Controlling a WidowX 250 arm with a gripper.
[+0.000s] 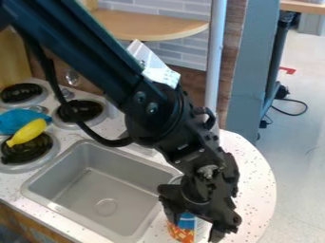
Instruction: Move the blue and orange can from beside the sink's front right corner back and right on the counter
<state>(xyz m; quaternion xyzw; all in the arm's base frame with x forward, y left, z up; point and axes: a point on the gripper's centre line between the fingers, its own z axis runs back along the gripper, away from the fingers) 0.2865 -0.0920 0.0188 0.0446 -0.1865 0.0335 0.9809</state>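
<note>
The gripper (195,227) hangs at the lower right, over the counter beside the sink, with its fingers spread and open. A can (182,233) with an orange, blue and white label is just below and behind it, partly covered by the gripper. Whether the fingers touch the can cannot be told. On the left, a yellow toy (27,132) lies across the front burner, against a blue object (19,120).
A grey metal sink (89,190) is left of the gripper. Black-topped burners (81,111) stand behind and left of it. A grey upright pole (215,57) rises behind the counter (254,175), just right of a wooden shelf (152,24).
</note>
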